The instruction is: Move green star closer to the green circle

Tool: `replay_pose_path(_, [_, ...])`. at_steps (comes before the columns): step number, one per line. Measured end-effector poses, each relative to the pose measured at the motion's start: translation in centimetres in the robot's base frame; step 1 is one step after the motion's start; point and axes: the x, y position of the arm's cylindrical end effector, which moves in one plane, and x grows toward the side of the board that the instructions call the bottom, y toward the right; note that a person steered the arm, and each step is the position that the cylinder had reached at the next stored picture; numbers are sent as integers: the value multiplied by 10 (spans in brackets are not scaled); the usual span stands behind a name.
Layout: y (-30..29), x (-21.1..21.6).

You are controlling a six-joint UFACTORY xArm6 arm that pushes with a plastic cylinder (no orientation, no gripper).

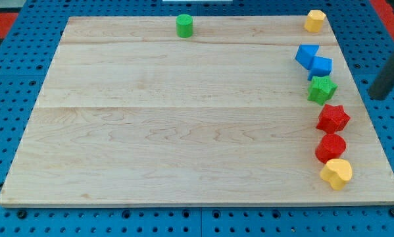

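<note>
Star [321,89], green, near board's [183,131] right edge, touching blue block [313,60]; green circle [185,26] well apart at top. No writing legible. Tip [379,97] right of star; no pincer.

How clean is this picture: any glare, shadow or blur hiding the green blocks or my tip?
Camera view: even light, no glare on the board; green star and green circle sharp with faint shadows; rod at the right edge slightly blurred, my tip off the board.

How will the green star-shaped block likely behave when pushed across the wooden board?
The green star block looks rigid and squat, so it should slide rather than tip. Its points may make it rotate under my tip. It touches the blue block, which might get nudged.
</note>
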Motion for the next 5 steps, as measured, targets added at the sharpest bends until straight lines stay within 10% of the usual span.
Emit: replay_pose_path(5, [-291, -85])
